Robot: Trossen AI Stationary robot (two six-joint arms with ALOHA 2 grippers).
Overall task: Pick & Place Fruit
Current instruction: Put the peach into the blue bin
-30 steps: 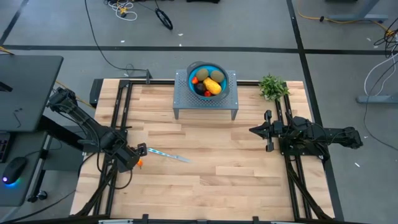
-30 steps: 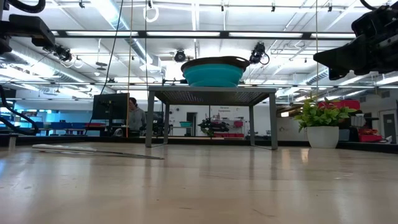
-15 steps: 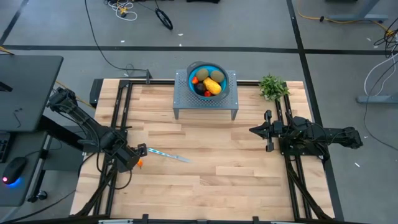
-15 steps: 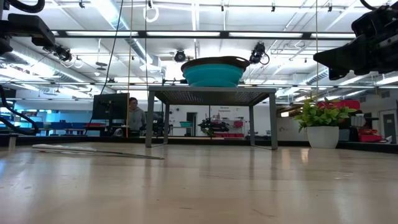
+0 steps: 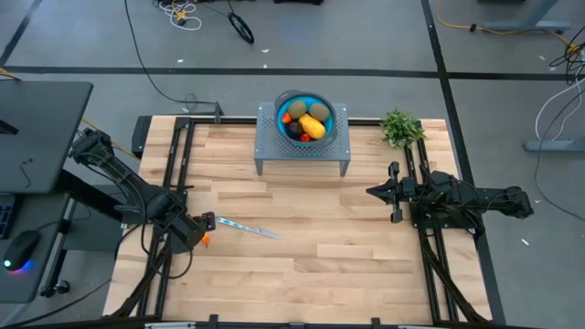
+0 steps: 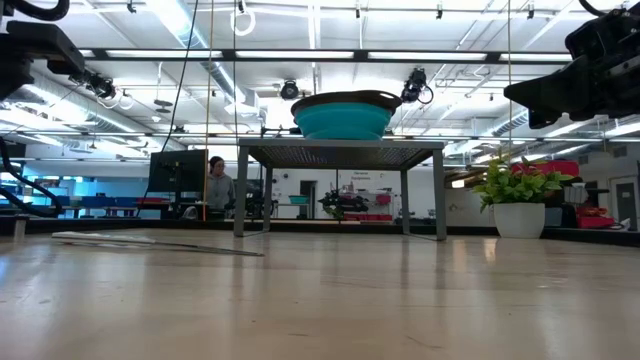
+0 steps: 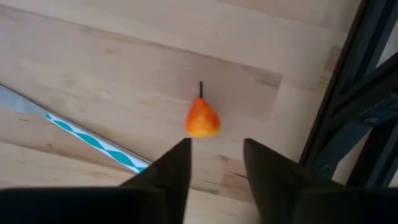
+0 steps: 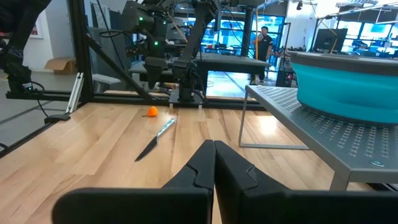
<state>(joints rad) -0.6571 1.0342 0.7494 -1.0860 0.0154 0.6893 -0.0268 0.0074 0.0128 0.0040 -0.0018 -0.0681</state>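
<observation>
A small orange, pear-shaped fruit with a dark stem lies on the wooden table near its left edge, also visible in the high view. My left gripper hangs over it, pointing down. It is open, a finger on either side above the fruit, touching nothing. More fruit, a yellow-orange piece, brown-green ovals and small red ones, lies in a blue bowl on a grey perforated stand at the far middle. My right gripper waits shut at the table's right, pointing level.
A slim knife-like stick with a teal-striped handle lies just right of the orange fruit. A small potted green plant stands at the far right. Black frame rails run along both sides. A person shows far behind the table.
</observation>
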